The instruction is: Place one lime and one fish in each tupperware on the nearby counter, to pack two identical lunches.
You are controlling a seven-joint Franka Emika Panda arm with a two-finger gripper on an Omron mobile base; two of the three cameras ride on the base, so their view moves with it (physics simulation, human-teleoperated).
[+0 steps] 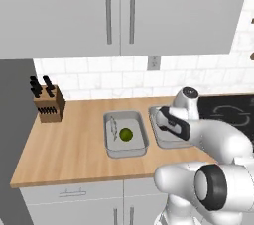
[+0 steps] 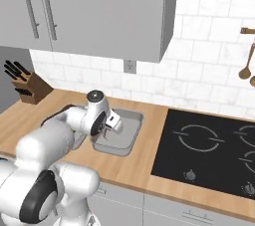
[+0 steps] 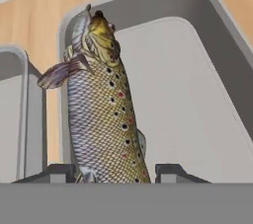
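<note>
Two grey tupperware tubs sit side by side on the wood counter (image 1: 69,144). The left tupperware (image 1: 110,150) holds a green lime (image 1: 126,134) and a small fish (image 1: 113,126). My gripper (image 1: 166,120) hangs over the right tupperware (image 1: 159,142). In the hand view a spotted, scaly fish (image 3: 104,114) stands between my fingertips, gripper (image 3: 116,171) shut on the middle of its body, head pointing away over the floor of that tupperware (image 3: 217,35). The other tub's rim (image 3: 15,60) shows at the left. From the right, the hand (image 2: 107,129) covers part of the tub (image 2: 130,140).
A wooden knife block (image 1: 49,102) stands at the back left of the counter. A black cooktop (image 2: 209,150) lies to the right of the tubs. Wooden utensils (image 2: 246,65) hang on the tiled wall, and grey wall cabinets (image 1: 119,11) hang above.
</note>
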